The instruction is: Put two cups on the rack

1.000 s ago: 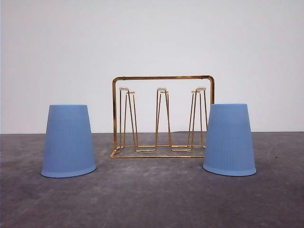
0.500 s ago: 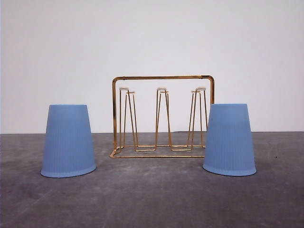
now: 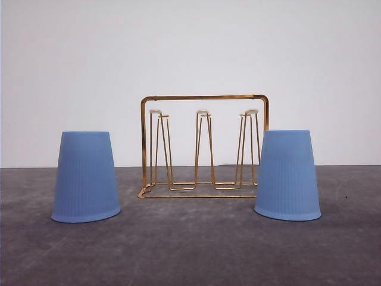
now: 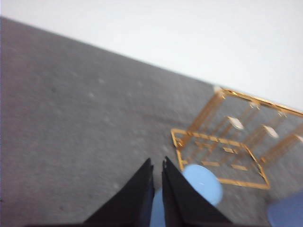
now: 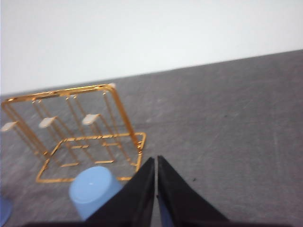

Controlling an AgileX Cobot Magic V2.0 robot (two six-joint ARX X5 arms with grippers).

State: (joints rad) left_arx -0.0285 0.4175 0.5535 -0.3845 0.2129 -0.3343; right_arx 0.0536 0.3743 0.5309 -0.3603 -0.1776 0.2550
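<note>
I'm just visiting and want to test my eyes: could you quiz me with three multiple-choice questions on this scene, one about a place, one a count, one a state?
1. Where is the rack?
A. Between the cups
B. In front of them
C. On a cup

2. How many prong pairs does it have?
A. Two
B. Three
C. Five

3. How do the left cup and right cup stand?
A. Mouth up
B. On their sides
C. Mouth down

Answers: A, a cup flanks each side; B, three pale-tipped pairs; C, wide rims rest on the table.

The two cups look like matt, finely ribbed blue plastic, the rack is thin shiny gold-coloured metal wire, and the table is dull, mottled grey.
</note>
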